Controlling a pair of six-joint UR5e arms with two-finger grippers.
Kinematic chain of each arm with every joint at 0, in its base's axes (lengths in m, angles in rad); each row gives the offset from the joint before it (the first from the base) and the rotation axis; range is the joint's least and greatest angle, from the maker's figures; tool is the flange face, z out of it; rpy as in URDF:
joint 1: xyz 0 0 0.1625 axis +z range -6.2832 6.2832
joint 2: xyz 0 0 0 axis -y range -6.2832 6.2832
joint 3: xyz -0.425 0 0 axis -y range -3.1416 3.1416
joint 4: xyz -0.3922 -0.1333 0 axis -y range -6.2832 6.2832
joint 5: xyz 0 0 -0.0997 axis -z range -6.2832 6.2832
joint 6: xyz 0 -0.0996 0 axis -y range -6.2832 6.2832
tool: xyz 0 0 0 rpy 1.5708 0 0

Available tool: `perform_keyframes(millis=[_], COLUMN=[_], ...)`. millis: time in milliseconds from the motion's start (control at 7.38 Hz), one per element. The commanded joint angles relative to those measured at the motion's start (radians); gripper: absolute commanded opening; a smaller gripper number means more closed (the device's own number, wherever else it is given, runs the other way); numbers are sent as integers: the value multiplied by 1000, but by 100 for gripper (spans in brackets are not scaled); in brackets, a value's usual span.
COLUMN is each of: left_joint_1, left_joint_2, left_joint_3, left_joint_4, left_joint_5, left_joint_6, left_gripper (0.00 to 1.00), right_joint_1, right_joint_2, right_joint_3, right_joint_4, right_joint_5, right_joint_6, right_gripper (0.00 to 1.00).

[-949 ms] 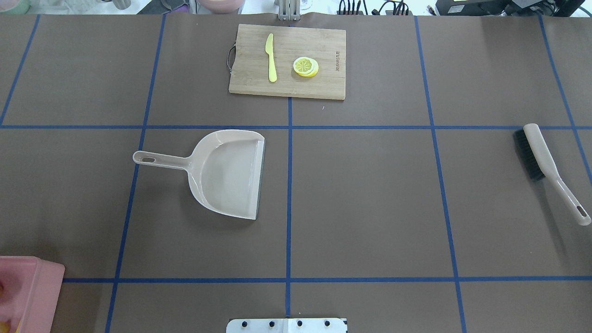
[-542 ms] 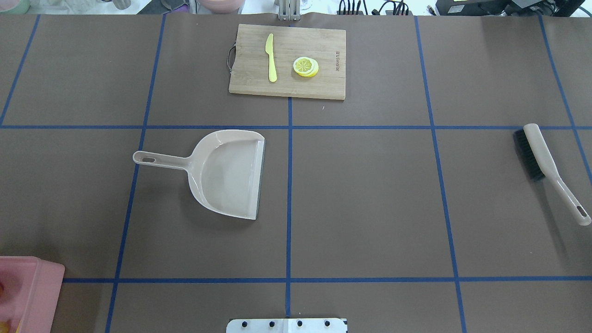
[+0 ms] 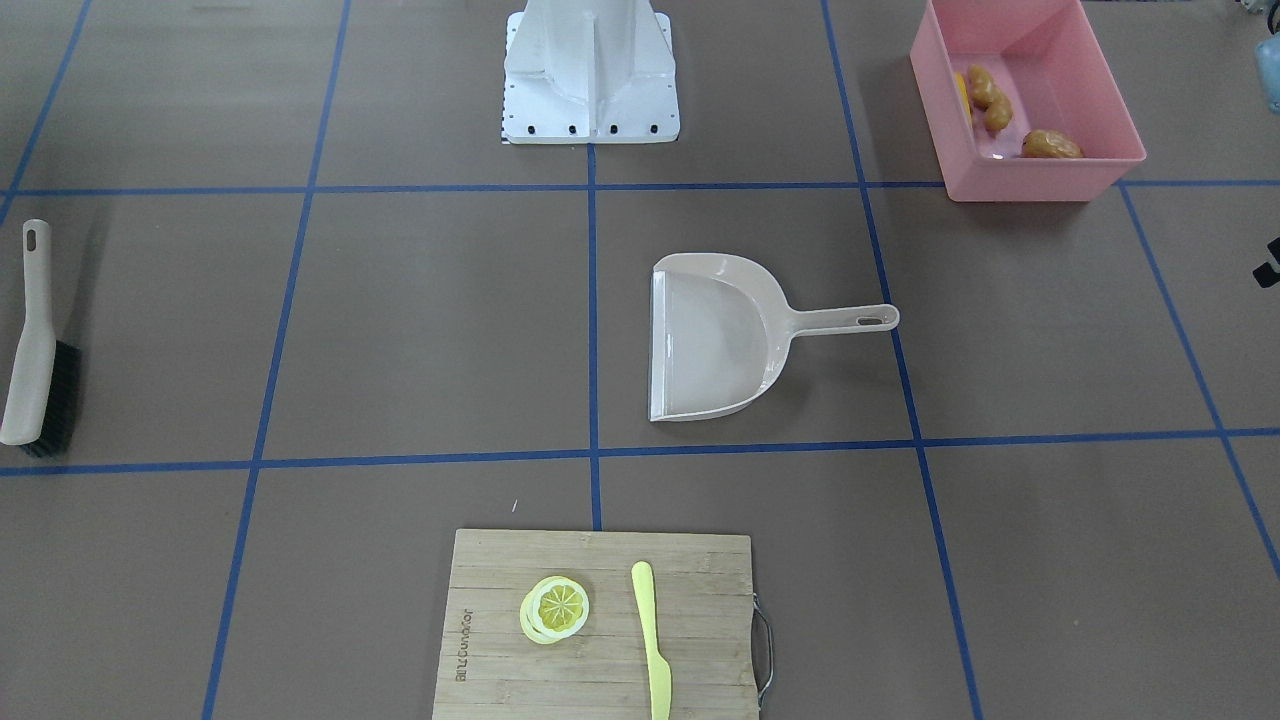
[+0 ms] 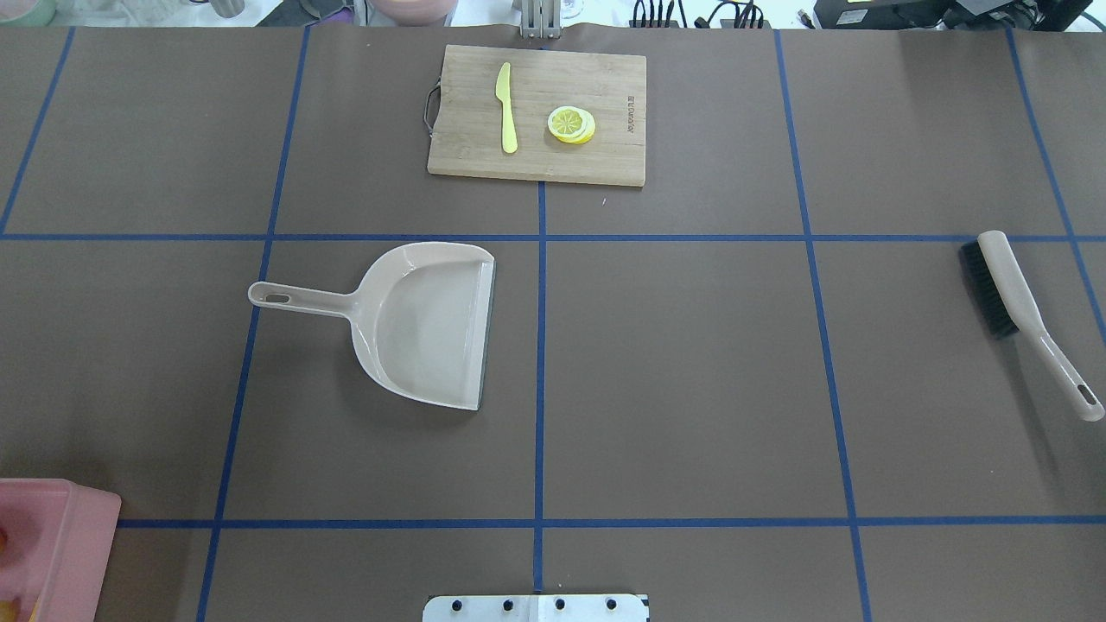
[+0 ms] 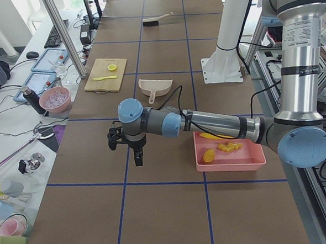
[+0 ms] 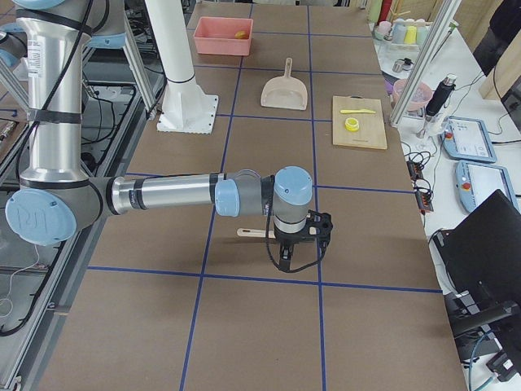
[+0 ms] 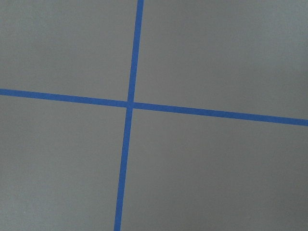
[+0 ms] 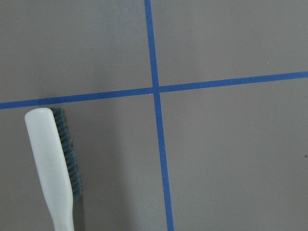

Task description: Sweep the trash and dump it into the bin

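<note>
The pink bin stands at the table's near left corner and also shows in the overhead view. Inside it lie the corn cob, the ginger root and the orange-brown potato. My left gripper hangs over bare table beyond the bin; I cannot tell whether it is open. My right gripper hangs just above the brush; I cannot tell its state. The left wrist view holds only table and blue tape.
An empty beige dustpan lies left of centre, handle pointing left. The brush lies at the far right and shows in the right wrist view. A cutting board at the far edge carries a knife and a lemon slice.
</note>
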Motion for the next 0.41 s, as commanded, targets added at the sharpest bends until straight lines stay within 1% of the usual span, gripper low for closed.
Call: perform_keyframes(millis=[0,271], left_joint_1=[-6,-7], left_joint_2=[3,12], left_joint_3=[-5,2], left_joint_4=[1,1], left_joint_5=[-1,1], left_joint_6=[1,1], left_gripper=[99,99], right_joint_1=[0,0], right_joint_2=[1,1], right_joint_3=[0,-2], right_joint_4=[0,0], right_joint_5=[0,0], right_joint_6=[0,0], right_gripper=[100,100])
